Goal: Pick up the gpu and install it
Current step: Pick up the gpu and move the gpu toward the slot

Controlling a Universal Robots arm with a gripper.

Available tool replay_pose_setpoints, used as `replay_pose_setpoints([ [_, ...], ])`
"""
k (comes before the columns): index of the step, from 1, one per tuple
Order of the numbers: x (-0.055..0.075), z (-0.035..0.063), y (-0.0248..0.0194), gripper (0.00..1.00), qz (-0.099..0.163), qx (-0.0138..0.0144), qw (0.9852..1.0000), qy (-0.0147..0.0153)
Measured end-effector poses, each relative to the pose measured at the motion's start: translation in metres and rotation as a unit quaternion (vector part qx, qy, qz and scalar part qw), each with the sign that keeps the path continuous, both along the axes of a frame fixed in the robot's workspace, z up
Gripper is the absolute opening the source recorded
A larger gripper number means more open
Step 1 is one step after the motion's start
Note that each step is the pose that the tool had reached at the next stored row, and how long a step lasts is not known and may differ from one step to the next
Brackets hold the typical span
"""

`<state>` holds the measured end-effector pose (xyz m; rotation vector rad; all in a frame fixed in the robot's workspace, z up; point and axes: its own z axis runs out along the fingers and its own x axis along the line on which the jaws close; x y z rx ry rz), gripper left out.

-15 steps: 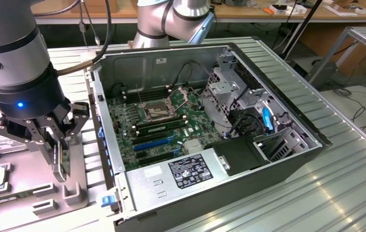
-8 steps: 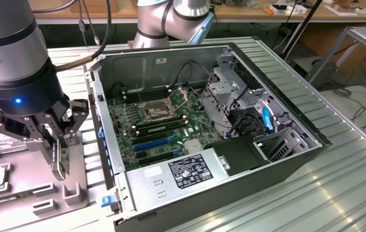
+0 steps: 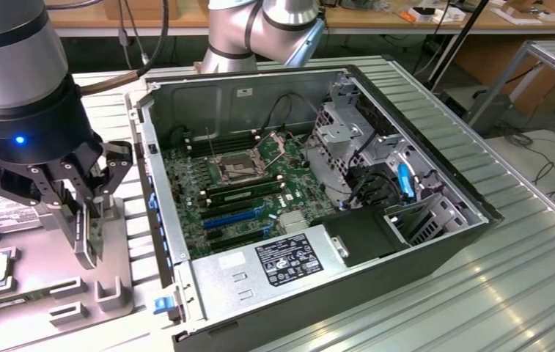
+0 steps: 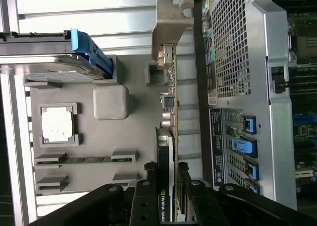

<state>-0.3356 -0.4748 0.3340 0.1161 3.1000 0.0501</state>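
Note:
The gpu (image 4: 166, 137) appears edge-on in the wrist view, a thin dark card with a black fan cover and a silvery bracket (image 4: 171, 18) at its far end. My gripper (image 4: 167, 169) is shut on it, one finger on each flat face. In the exterior view the gripper (image 3: 80, 199) stands at the exterior view's left, over the grey parts tray (image 3: 111, 293), with the gpu's near end hanging below the fingers. I cannot tell whether the card still touches the tray. The open computer case (image 3: 257, 183) lies right beside it, motherboard and blue slot (image 3: 233, 218) exposed.
On the tray (image 4: 109, 132) sit a processor (image 4: 57, 124), a green memory stick (image 4: 84, 160) and a hard drive (image 4: 49, 70) with a blue clip. The case's perforated rear panel (image 4: 237, 47) stands close beside the card. A second robot base (image 3: 248, 29) rises behind the case.

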Motion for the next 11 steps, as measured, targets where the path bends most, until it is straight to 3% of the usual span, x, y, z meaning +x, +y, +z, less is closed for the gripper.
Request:
replay_pose_setpoints([
  [11,0.0000,0.0108,0.0000,0.27,0.000,0.0000,1.0000,0.0000],
])
